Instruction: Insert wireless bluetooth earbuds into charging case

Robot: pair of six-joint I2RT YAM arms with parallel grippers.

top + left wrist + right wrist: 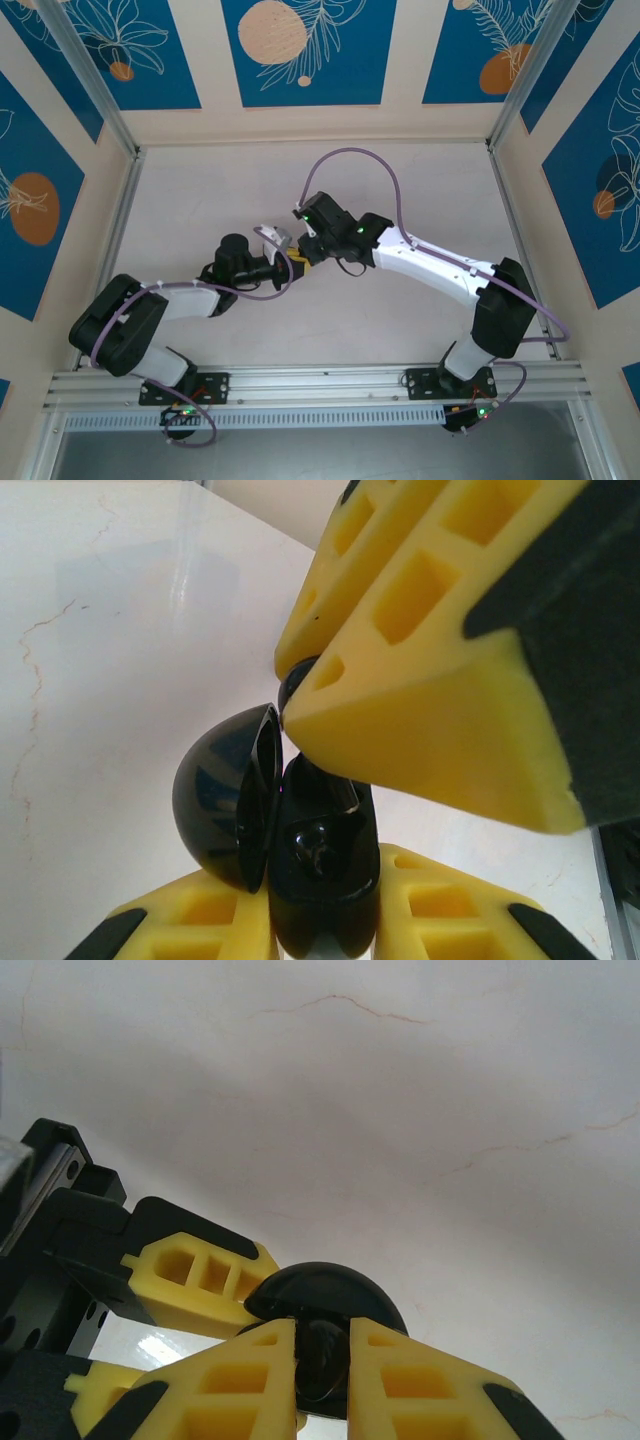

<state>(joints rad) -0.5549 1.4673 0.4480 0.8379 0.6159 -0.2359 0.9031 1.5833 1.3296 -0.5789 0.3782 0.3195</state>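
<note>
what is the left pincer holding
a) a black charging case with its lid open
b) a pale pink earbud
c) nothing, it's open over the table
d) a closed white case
a: the left pincer is clamped on the black charging case, whose domed lid stands swung open, while the right pincer holds a black earbud close to it.

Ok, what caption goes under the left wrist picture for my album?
Left gripper holds the open black case; right gripper holds a black bud at its mouth.
</note>
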